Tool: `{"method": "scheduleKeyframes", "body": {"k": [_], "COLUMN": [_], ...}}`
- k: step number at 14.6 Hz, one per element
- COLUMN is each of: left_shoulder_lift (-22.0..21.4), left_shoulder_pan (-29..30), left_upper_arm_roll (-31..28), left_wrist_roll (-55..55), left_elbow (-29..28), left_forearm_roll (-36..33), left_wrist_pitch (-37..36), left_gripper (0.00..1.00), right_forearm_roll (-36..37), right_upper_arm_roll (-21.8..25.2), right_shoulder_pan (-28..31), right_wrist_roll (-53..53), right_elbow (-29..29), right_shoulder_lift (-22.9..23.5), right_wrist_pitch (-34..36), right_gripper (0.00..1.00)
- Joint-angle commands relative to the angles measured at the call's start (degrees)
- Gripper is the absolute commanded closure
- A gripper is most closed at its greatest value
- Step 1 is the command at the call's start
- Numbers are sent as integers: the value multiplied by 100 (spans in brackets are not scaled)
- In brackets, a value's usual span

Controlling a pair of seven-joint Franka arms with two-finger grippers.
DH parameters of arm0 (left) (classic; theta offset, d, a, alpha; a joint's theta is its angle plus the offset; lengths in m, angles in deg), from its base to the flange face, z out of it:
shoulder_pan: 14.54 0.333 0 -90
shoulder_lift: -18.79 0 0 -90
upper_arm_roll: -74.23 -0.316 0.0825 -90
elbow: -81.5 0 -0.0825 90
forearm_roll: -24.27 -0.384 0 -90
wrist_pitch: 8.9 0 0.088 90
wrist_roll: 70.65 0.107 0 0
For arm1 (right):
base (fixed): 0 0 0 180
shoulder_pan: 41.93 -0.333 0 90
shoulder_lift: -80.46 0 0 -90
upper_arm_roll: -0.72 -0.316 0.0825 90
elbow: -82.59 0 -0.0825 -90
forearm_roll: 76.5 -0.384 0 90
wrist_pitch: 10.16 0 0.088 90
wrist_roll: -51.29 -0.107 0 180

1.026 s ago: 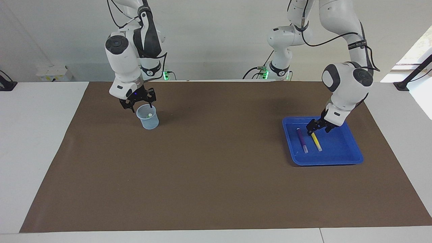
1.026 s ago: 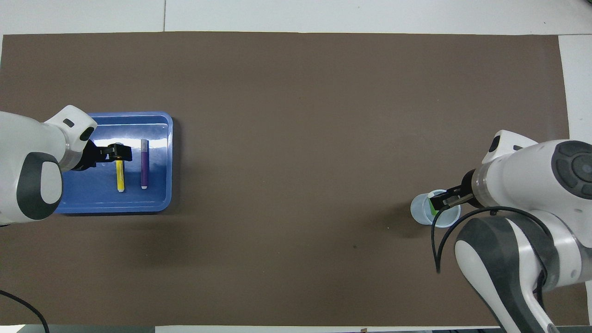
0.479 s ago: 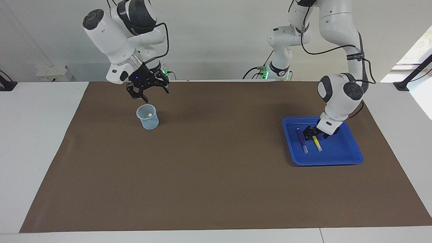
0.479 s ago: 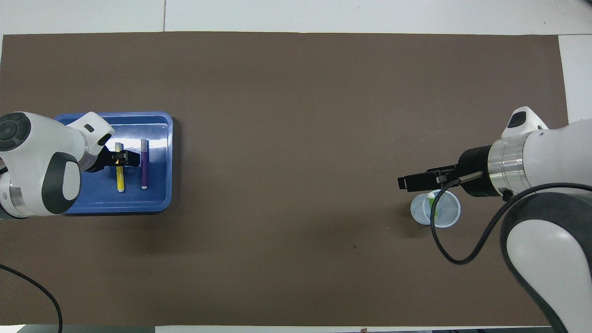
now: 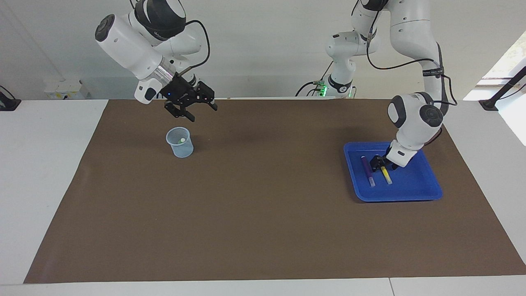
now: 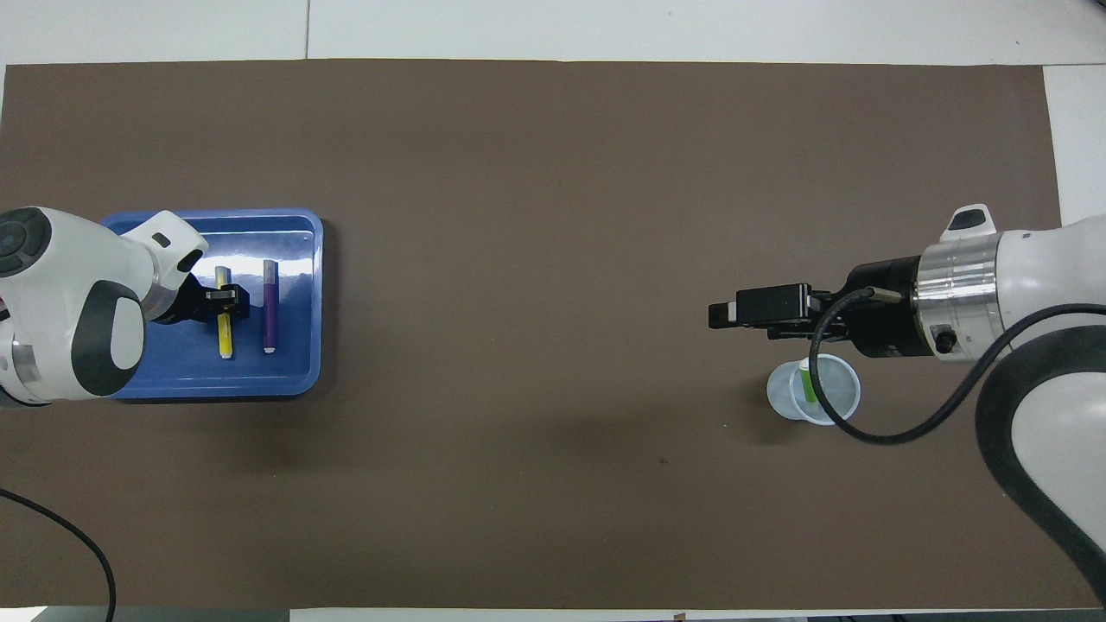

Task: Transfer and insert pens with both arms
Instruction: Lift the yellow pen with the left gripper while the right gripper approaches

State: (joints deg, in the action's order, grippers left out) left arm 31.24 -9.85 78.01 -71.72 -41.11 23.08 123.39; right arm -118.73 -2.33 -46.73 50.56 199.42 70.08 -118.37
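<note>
Left tool (image 5: 381,163) down on yellow pen (image 5: 386,175) (grip unclear) — right tool (image 5: 199,112) spread wide.

2 pens (image 5: 376,170) lie side by side in a tray (image 5: 415,193) at the left arm's end of the counter (image 5: 263,230); 1 pen (image 6: 807,383) stands in a cup (image 5: 179,142) at the right arm's end.

yellow pen (image 5: 385,174) – middle hidden | left gripper (image 5: 381,163) – grip unclear

A brown mat (image 5: 263,205) covers most of the white tabletop (image 5: 41,164). A blue tray (image 5: 415,191) rests on the mat toward the left arm's end. A translucent cup (image 5: 179,142) stands upright on the mat toward the right arm's end.
</note>
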Motion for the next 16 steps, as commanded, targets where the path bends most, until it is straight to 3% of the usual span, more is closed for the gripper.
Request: {"method": "scheduleKeyframes", "body": {"k": [1,3,5,7,11,16], "left_shoulder_lift": [73,73,73,91,-6,-357], "left_shoulder_pan": [58,58,58,58,-21,-310], "left_upper_arm_roll": [44,35,35,44,61,88], "left_wrist_roll": [37,37,37,20,-314,-1944], "left_elbow": [105,105,114,271,983,1818], "left_forearm_roll": [66,66,57,66,83,1320], "left_wrist_pitch": [-152,-125,-117,-265,-1449,-2997], "left_gripper": [80,100,100,100,100,100], "right_forearm_roll": [-294,-372,-801,-979,-980,-971], "right_upper_arm_roll": [-30,-47,-65,-65,-65,-65], "right_shoulder_pan": [93,23,-160,-407,-1452,-2086], "right_wrist_roll": [-95,-111,-382,-1294,-2463,-3196], "right_elbow": [-55,-55,-55,-90,-90,-90], "right_shoulder_lift": [45,54,63,89,159,186], "right_wrist_pitch": [-77,-314,-446,-709,-1806,-2503], "right_gripper": [0,0,0,0,0,0]}}
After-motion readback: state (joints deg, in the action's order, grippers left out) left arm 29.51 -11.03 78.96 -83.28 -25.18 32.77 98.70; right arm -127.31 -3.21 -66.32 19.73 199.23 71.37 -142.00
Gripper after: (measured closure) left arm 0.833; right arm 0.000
